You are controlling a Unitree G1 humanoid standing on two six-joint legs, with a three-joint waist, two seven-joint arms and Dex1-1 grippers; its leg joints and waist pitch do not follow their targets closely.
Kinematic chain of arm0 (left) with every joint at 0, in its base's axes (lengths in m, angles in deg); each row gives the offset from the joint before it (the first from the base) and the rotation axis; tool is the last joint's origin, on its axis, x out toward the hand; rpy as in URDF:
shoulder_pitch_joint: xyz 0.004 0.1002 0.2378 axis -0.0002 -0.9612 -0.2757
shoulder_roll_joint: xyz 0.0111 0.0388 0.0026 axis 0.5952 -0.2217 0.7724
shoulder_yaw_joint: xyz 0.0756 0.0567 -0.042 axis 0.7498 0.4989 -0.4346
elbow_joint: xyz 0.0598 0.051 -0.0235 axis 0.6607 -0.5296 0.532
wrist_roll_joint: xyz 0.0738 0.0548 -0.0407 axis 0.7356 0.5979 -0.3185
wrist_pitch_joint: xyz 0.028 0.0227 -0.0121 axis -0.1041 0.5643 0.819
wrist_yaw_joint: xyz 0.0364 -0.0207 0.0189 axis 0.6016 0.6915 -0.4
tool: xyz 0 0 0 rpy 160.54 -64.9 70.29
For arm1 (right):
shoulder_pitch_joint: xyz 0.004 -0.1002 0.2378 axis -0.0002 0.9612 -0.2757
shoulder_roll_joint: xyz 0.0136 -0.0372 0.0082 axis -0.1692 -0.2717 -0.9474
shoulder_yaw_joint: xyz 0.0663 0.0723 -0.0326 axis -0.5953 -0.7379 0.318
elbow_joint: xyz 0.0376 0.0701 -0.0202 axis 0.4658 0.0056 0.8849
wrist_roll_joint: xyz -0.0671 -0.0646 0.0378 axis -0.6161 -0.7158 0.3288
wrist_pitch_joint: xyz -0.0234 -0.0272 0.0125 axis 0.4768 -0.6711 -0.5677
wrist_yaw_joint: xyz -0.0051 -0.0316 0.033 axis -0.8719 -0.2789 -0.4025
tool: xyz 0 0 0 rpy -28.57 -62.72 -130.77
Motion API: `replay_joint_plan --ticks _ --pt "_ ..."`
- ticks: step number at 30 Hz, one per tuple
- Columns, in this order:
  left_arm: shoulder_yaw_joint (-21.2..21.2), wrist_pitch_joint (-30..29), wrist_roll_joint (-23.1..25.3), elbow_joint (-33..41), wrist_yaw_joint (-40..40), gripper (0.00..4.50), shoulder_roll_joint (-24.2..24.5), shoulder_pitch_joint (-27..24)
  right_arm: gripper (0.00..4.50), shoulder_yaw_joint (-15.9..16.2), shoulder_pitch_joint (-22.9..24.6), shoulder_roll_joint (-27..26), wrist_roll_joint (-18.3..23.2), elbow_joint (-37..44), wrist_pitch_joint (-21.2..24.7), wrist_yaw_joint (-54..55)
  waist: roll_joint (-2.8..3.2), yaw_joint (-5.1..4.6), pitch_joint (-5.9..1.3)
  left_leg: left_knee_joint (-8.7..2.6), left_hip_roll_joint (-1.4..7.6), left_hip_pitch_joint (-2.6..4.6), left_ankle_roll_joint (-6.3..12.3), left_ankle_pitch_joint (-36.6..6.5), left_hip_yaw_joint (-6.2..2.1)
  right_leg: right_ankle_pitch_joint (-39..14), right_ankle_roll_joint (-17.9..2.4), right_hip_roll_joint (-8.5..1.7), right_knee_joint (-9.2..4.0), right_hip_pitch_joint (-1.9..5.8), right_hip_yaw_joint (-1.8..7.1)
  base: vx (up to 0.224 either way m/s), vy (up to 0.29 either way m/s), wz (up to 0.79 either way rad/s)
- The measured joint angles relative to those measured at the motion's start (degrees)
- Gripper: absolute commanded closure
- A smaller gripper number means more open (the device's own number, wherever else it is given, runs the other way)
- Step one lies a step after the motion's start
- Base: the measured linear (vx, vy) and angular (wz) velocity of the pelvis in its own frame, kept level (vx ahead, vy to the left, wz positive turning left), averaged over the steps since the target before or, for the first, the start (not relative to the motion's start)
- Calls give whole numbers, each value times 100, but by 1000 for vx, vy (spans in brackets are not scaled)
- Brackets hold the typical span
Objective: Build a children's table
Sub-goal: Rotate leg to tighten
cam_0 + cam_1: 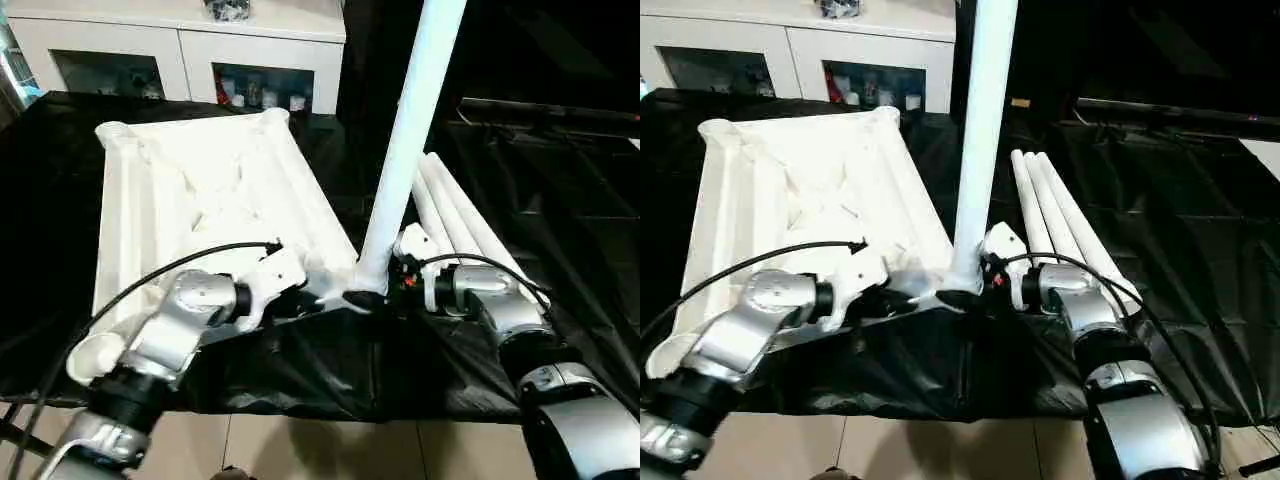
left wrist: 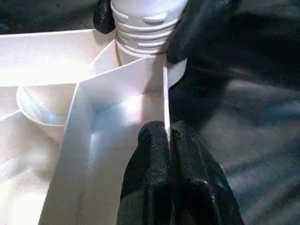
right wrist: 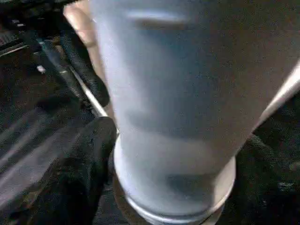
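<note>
- While it lies upside down on the black-draped work table (image 1: 560, 200), the white tabletop (image 1: 200, 190) fills the centre-left of the head views, ribs facing up.
- One white leg (image 1: 405, 150) stands upright in the tabletop's near right corner socket (image 1: 345, 290), rising past the top of the frame.
- Three more legs (image 1: 1060, 215) lie side by side on the black cloth, just right of the standing one.
- At lower left, the left gripper (image 2: 169, 140) has its jaws pressed together, pinching the thin tabletop wall (image 2: 165, 108) near that socket.
- At right of centre, the right gripper (image 3: 173, 154) has its fingers (image 3: 89, 154) spread around the base of the standing leg.
- Along the top left stands a white cabinet (image 1: 180, 40).
</note>
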Motion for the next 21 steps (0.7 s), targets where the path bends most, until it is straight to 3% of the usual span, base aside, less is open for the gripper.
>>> replay_joint_plan --ticks 5,11,15,21 --pt "5 0 -74 75 -176 450 107 -58 165 43 91 -3 50 162 102 -157 0 -4 1 1 -1 1 0 0 1 1 -1 0 0 2 1 0 0 0" --pt "-25 -43 -18 27 95 450 17 -49 174 -34 99 -158 40 149 186 290 -1 -16 0 1 -1 10 -1 0 0 2 -4 0 1 7 2 0 0 0" --pt "-198 -337 300 -447 1195 450 -553 271 175 -459 -174 -767 -8 -430 191 2486 3 -85 -1 2 -3 25 -4 2 0 0 6 -1 6 7 2 0 0 0" --pt "-250 -723 495 -691 2165 450 -1091 516 176 -713 -533 -1266 -5 -872 233 4378 -7 -81 -3 1 -4 13 -4 2 -2 0 7 -2 0 5 0 0 0 0"
